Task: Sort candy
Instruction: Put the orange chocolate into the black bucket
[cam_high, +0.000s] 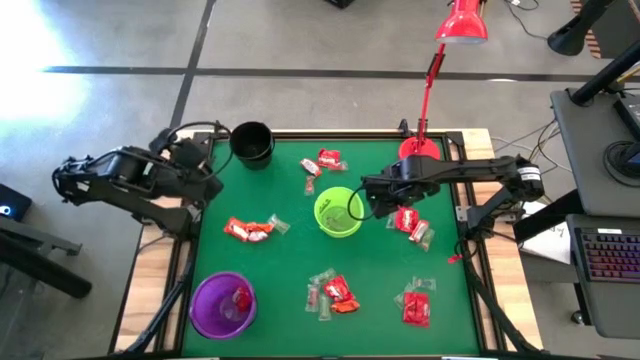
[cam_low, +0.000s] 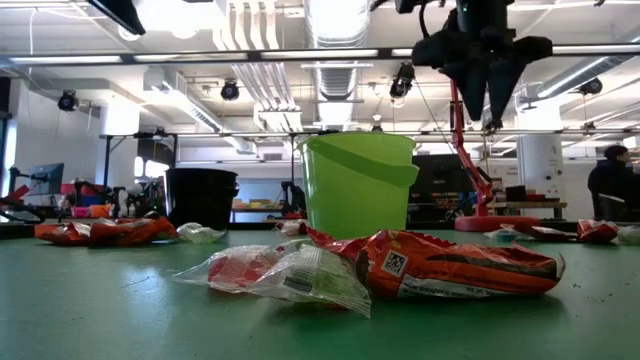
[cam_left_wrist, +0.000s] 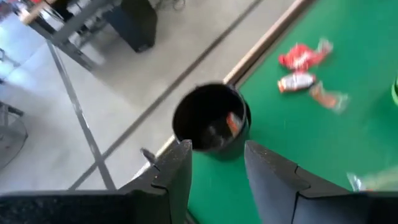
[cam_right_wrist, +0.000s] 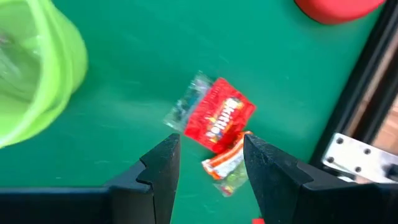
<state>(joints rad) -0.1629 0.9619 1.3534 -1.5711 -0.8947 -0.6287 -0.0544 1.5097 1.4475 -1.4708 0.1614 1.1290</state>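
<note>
Right gripper (cam_right_wrist: 208, 165) jaws part open above candy (cam_right_wrist: 217, 118), green cup (cam_high: 338, 212) beside, left gripper (cam_left_wrist: 216, 171) jaws part open near black cup (cam_left_wrist: 210, 119)

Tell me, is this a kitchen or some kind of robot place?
Probably a robot lab or workshop, not a kitchen. Bare ceiling pipes run overhead, a desk beside the table holds a keyboard, and two robot arms work over a green table.

Candy (cam_high: 249, 230) lies scattered on the table (cam_high: 290, 290) around the middle cup (cam_high: 338, 212) (upright).

bright overhead light; left wrist view motion-blurred; floor glare.
</note>
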